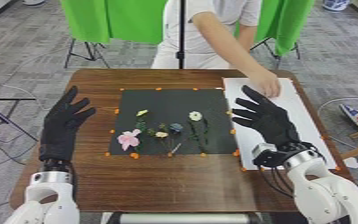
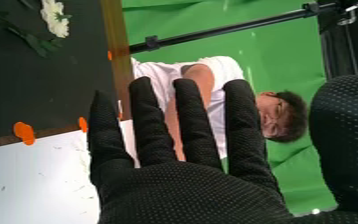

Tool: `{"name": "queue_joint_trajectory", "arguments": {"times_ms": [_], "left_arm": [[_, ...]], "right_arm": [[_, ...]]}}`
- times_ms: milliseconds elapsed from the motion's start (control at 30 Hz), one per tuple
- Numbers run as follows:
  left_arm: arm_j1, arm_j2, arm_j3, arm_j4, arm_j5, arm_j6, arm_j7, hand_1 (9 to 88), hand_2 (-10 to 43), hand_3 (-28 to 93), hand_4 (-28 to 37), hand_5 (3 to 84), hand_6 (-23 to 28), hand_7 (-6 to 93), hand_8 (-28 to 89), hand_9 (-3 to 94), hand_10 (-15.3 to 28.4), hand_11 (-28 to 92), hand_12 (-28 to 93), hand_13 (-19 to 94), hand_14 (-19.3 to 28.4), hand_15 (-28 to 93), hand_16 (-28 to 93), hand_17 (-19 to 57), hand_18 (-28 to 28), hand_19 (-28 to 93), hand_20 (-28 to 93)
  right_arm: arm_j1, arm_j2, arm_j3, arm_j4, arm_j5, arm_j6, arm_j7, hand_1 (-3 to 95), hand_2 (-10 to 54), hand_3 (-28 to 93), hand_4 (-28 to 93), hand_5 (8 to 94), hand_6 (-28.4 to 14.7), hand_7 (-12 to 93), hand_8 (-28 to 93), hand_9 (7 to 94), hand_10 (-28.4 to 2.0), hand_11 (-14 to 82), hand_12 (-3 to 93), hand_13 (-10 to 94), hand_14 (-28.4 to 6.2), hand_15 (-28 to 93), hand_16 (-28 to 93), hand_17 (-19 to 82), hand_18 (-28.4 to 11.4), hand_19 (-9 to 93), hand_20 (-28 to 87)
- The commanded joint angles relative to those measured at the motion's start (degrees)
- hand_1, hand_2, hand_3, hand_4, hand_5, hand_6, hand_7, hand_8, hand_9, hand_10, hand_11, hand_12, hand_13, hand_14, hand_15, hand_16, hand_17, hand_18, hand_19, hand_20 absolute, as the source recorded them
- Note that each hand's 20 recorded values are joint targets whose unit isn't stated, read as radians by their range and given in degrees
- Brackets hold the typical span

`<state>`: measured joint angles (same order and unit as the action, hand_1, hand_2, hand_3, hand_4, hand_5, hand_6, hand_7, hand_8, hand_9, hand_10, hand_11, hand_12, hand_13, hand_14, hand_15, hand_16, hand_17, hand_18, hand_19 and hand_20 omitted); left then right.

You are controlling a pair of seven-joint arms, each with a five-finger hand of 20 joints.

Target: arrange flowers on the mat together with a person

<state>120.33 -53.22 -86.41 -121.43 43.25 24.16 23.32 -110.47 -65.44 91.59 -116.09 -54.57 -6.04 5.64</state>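
Green backdrop (image 1: pixel 138 21), grey carpeted floor (image 1: pixel 35 45).

The left white arm reaches forward from the near edge, its left robot hand (image 1: pixel 63 127) pointing ahead, fingers relaxed. The right arm slants inward; its right robot hand (image 1: pixel 269 123) is open, fingers nearly straight and slightly spread, thumb apart.

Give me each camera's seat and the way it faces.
Head view: on the robot's head, facing forward and down at the black mat; shows both white arms, the left hand, right hand and a person.
Right wrist view: on the right arm's wrist, looking past that hand's fingers toward the person and green cloth.
Shared: right hand, mat, white sheet, person, green cloth.
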Motion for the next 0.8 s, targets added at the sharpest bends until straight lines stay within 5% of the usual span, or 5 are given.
{"name": "queue_joint_trajectory", "arguments": {"times_ms": [33,333,633,800], "left_arm": [[1.3,-1.9,-1.76,-0.16,1.73,-1.54,-2.28,20.7,6.3,80,-28.3,35.5,3.8,8.7,-8,37.7,16.9,21,10,27,25.2,47,-6,-8.8,24.1,46,16],[2.5,-3.59,-4.95,-0.91,3.11,-4.61,-5.78,20.8,6.3,80,-28.3,36.6,4.7,8.9,-8,38.5,17.4,23,10,28,25.5,49,-7,-8.4,25.0,47,17],[3.2,-4.48,-6.31,-1.53,3.6,-5.97,-7.7,20.7,6.1,79,-28.3,36.1,4.7,8.6,-8,37.9,17.6,23,10,28,25.6,49,-8,-8.1,26.8,48,17],[3.5,-4.64,-6.37,-1.6,3.57,-5.98,-7.7,20.7,6.2,79,-28.3,35.8,4.7,8.4,-8,37.7,17.6,23,10,28,25.6,49,-8,-8.0,27.2,49,17]], "right_arm": [[-0.6,-0.1,-0.6,-0.1,0.6,0.6,-1.0,17.1,3.9,80,-28,34.4,5.6,12,-12,39.3,-10.9,4.3,14.0,31,-16.9,15,21,3,-23.4,39,11],[-0.6,-0.3,-0.5,0.1,1.0,0.3,-0.7,17.1,4.0,80,-28,35.7,5.7,13,-12,40.3,-10.8,4.5,14.3,32,-16.9,17,20,3,-23.4,39,12],[-0.7,-0.6,-0.9,0.2,1.1,0.0,-0.5,16.9,4.0,80,-28,35.8,5.7,13,-12,40.5,-10.8,4.5,14.4,32,-17.0,17,20,3,-23.4,39,13],[-0.6,-0.7,-1.0,0.3,1.2,0.1,-0.6,16.9,4.0,80,-28,35.9,5.7,13,-12,40.6,-11.0,4.5,14.4,32,-17.0,18,20,3,-23.4,39,13]]}}
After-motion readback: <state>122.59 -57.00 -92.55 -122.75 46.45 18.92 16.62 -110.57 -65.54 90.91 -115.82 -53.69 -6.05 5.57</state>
